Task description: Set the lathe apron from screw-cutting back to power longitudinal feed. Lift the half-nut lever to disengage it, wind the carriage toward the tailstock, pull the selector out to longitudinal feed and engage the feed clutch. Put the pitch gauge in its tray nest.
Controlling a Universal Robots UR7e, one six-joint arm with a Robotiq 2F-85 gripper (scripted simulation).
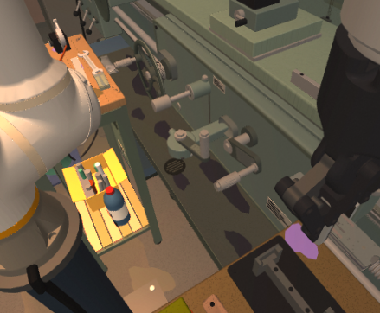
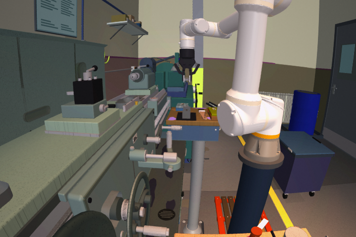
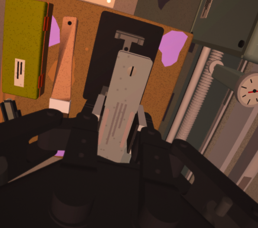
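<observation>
I hold the pitch gauge (image 3: 122, 104), a flat grey metal leaf with a slotted pivot screw, in my closed gripper (image 3: 118, 124) (image 2: 186, 75) (image 1: 323, 233). It hangs above the black tray nest (image 3: 120, 56) (image 1: 284, 276) on the cork-topped stand (image 2: 192, 117) beside the lathe. A raised grey T-shaped metal piece shows on the nest just beyond the gauge's tip. On the apron face, the handwheel (image 1: 147, 69), the levers (image 1: 236, 173) (image 1: 171, 101) and the selector knob (image 1: 240, 138) lie to my left.
The lathe bed and carriage (image 2: 83, 111) run along the left of the stand, with the leadscrew (image 3: 192, 104) and a thread dial (image 3: 248, 90) close beside the tray. On the tray lie a green case (image 3: 24, 46) and an orange wedge (image 3: 65, 58). My own arm column (image 2: 254, 125) stands nearby.
</observation>
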